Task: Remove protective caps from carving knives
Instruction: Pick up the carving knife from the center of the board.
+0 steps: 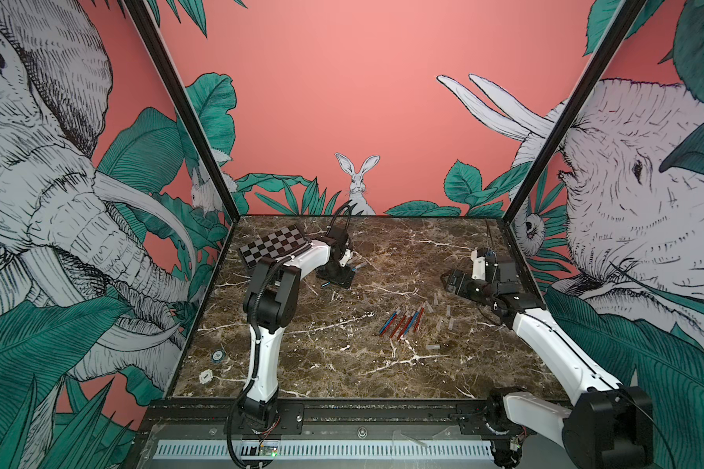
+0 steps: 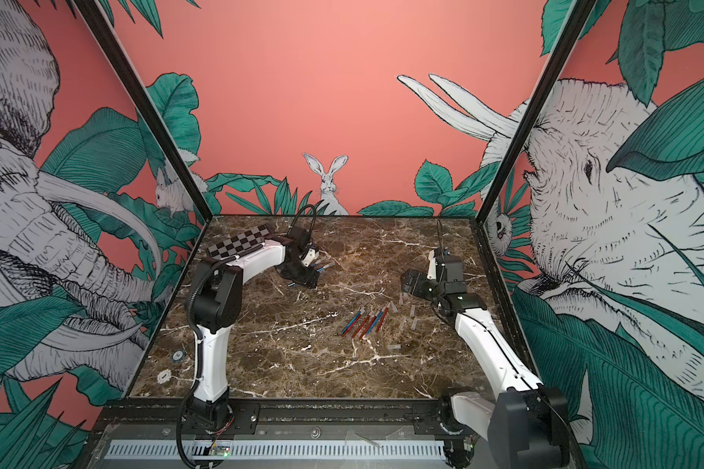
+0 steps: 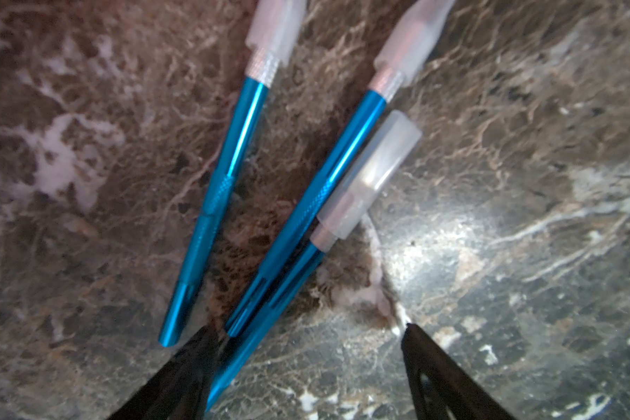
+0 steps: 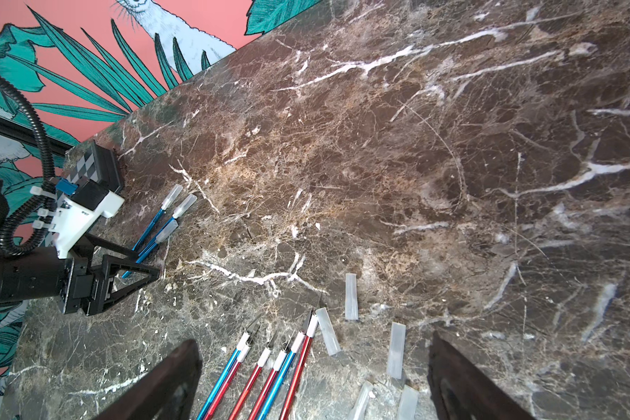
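The left gripper (image 3: 306, 328) hangs low, jaws wide, over three thin metallic-blue carving knives (image 3: 228, 174), each wearing its clear plastic protective cap (image 3: 371, 178), just beside the checkered black-and-silver board (image 1: 273, 245). It should close on the nearest handle alone, well behind its cap, leaving that end free for the right gripper (image 4: 315, 338). That one, jaws also wide, is farther from the board, above bared red and blue knives (image 4: 266, 381) and loose clear caps (image 4: 351, 296). The capped blades are blurred; a jaw hides the nearest handle's end.

Left claw (image 3: 305, 328) low, jaws apart, right claw (image 4: 314, 340) raised, jaws wide
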